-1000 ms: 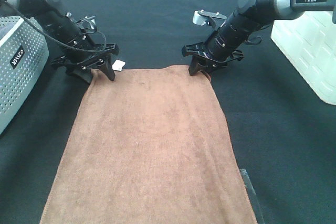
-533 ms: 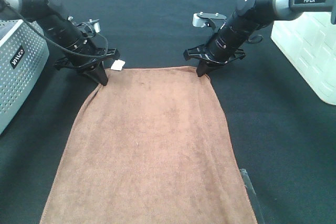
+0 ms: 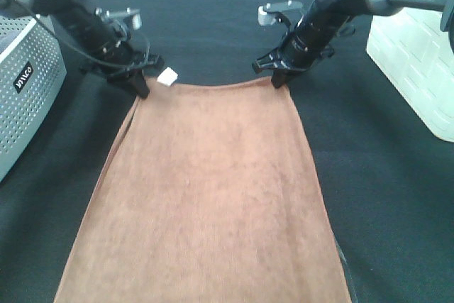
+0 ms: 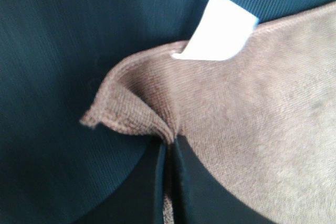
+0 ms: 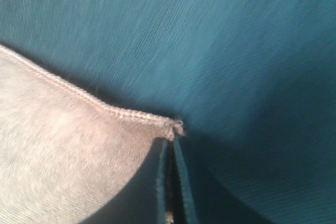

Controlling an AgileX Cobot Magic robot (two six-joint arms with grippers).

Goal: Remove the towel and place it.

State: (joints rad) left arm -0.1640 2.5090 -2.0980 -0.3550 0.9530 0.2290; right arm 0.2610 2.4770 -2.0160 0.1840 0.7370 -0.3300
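Large rectangular reddish-brown terry towel (image 3: 213, 189), spread flat mid-table on the black table cloth (image 3: 213, 19), far corners pinched by the tightly closed left gripper (image 3: 142, 89) and right gripper (image 3: 278, 80). Best raised evenly, hem kept taut. Small white tag (image 3: 169, 76) beside the left pinch.

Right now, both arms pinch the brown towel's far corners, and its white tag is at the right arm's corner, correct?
Not quite: the white tag is at the left arm's corner of the towel, beside the left fingers, as the left wrist view shows. The rest is right.
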